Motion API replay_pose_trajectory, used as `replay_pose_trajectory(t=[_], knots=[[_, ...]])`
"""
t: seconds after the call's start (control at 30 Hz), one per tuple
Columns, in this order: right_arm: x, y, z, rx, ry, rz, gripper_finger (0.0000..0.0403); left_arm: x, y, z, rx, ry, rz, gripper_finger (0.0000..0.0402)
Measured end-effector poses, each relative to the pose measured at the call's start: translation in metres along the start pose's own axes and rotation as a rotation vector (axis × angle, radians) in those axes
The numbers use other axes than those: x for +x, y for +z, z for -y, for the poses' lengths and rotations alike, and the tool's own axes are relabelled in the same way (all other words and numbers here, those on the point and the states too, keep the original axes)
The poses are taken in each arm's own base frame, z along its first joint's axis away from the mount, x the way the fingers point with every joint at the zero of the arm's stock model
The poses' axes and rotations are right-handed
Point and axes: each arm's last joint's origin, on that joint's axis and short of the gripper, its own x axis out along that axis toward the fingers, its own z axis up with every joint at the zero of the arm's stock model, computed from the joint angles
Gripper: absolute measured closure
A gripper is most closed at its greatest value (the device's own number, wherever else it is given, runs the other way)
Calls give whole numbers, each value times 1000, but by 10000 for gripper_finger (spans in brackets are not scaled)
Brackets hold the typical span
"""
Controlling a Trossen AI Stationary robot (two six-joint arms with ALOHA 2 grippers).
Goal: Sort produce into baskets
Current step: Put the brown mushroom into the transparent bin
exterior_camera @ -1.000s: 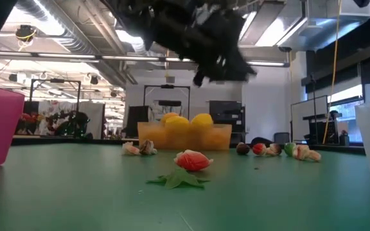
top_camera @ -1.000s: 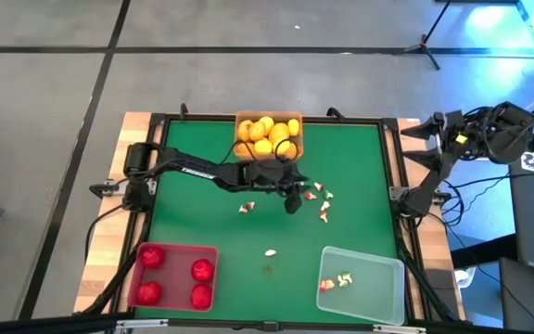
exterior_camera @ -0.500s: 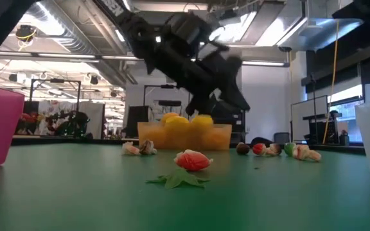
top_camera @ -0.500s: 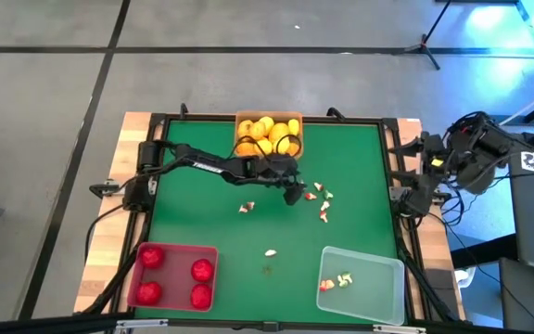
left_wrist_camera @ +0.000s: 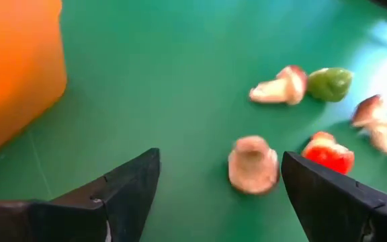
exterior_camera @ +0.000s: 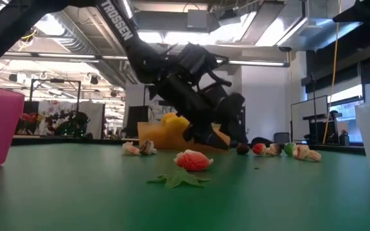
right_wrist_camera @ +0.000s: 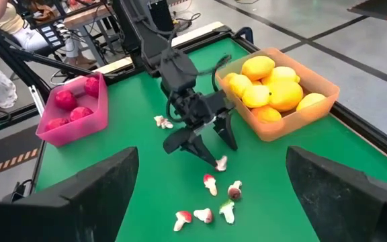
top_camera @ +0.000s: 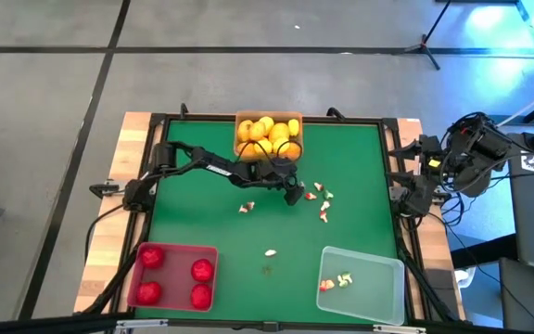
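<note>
Two open jaws flank one pale, possibly mushroom-shaped (blurred) piece (left_wrist_camera: 252, 164).

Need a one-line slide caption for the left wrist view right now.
Left hand open low over the green table, a whitish mushroom piece between its fingers, orange basket alongside.

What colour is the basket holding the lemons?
Orange; the basket shows best in the right wrist view, with yellow lemons piled inside.

Three baskets (top_camera: 173, 274) sit on a green table (top_camera: 202, 213); four red fruits (top_camera: 202, 270) fill one, two robot arms (top_camera: 207, 167) alongside.
</note>
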Motion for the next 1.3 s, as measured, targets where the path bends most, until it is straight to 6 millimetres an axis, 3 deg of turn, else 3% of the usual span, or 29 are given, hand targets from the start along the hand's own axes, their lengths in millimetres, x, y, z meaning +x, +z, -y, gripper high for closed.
replay_pose_trajectory(t=[0.63,0.87,1.3], knots=[[0,0,0,5,-1,0,29,3,-2,7,53,-3,52,99],[0,0,0,5,-2,1,29,17,-13,7,38,11,75,150],[0,0,0,6,-2,2,29,17,-20,11,-6,52,49,252]])
